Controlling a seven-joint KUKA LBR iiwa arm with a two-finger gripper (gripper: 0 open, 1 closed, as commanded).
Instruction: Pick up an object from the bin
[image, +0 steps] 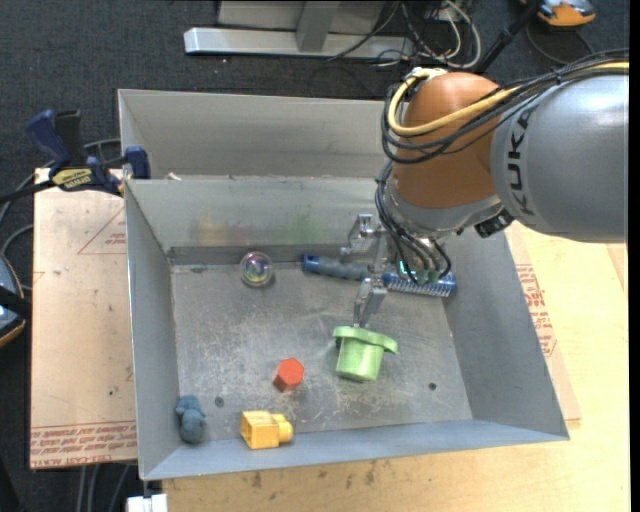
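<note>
Gripper (369, 303) low in the bin (150, 330), right of centre, hanging from the orange-covered wrist (445, 140) with its cables. We cannot tell whether it is apart or together; from this angle its tip reads as one narrow metal piece. We see nothing held in it.

Nearest thing: a green plastic cup-shaped piece (358, 356) with a wide flange, tipped on its side on the bin floor. The gripper tip sits just above the flange edge in this view, very close. We cannot tell whether it touches.

Behind the gripper, along the back of the floor, we note a blue brush-like thing (335, 267), its handle pointing left and its toothed end partly hidden under the wrist.

Other items, all well apart from the gripper:
- a clear shiny ball (257, 269) at the back left
- a small red block (289, 374) left of the green piece
- a yellow block (265, 429) near the front wall
- a grey-blue lump (190, 419) in the front left corner
</note>
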